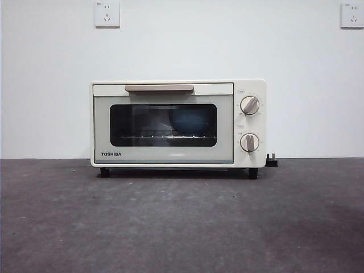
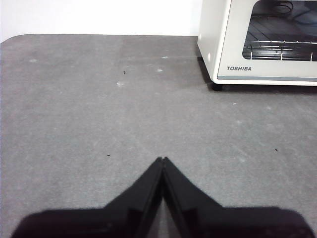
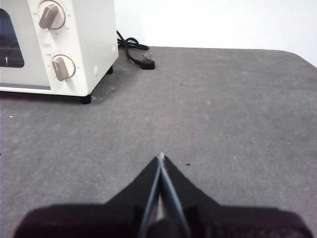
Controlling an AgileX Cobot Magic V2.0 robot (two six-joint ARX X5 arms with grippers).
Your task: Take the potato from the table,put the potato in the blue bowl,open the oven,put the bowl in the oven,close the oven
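The cream-white oven (image 1: 170, 122) stands at the back of the dark grey table (image 1: 182, 227), its glass door shut and the beige handle (image 1: 159, 88) along the top. Through the glass a light-blue bowl (image 1: 190, 122) shows on the rack inside. The potato is not visible in any view. My left gripper (image 2: 162, 159) is shut and empty over bare table, well short of the oven (image 2: 257, 44). My right gripper (image 3: 161, 156) is also shut and empty, off to the knob side of the oven (image 3: 59, 44). Neither arm shows in the front view.
The oven's black cable and plug (image 3: 146, 62) lie on the table beside its knob side, also seen as a black plug (image 1: 272, 161). Two wall sockets (image 1: 107, 14) sit high on the white wall. The table's rounded corners show in both wrist views.
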